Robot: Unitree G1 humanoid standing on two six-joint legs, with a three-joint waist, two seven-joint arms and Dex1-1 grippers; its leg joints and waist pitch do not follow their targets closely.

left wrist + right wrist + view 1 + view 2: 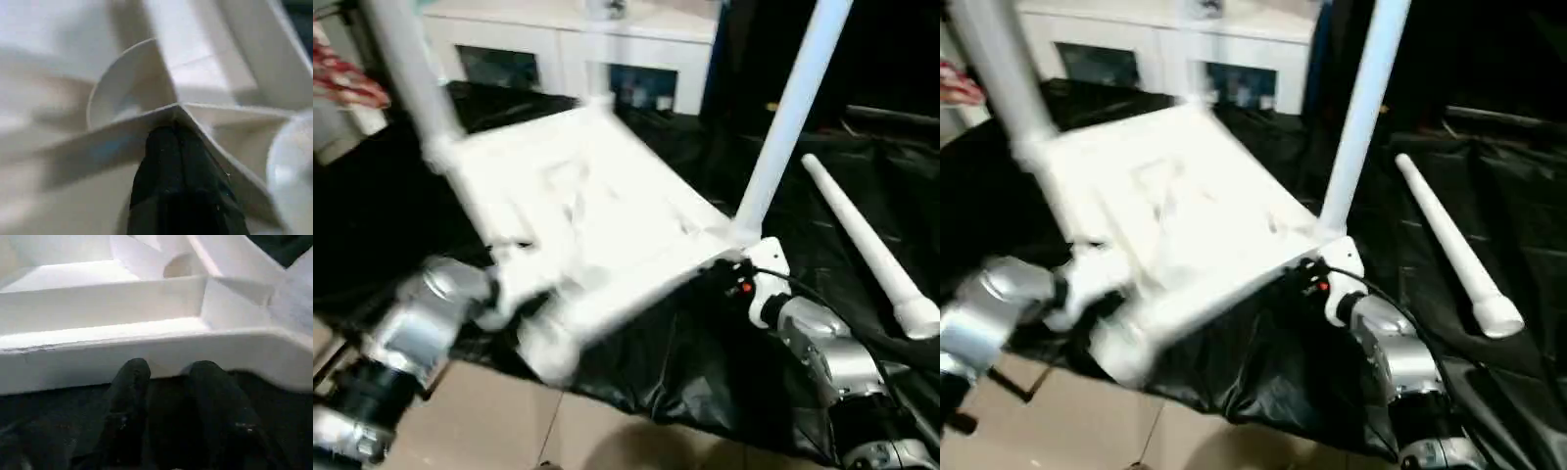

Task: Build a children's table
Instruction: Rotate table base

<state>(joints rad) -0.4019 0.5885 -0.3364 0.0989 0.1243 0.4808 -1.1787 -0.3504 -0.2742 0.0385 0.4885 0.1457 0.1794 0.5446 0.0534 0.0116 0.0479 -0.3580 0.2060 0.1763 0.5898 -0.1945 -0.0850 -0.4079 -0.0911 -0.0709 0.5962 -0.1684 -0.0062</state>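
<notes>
The children's table top (597, 215) lies upside down and tilted, ribbed underside up. Three white legs stand in its corners, one at the left, one at the back and one at the right (793, 108). Another leg (871, 250) lies loose on the black cloth to the right. My left gripper (168, 129) is shut, its tips pressed against a rib junction beside a round socket (127, 88). At the near right corner, my right gripper (168, 369) has its two fingers (129, 377) apart, tips just below the top's outer rim (146, 352).
A black cloth (685, 362) covers the work table under the children's table, with beige tiles (489, 421) nearer me. A white cabinet with glass doors (568, 49) stands behind. Something red and white (347, 78) is at the far left.
</notes>
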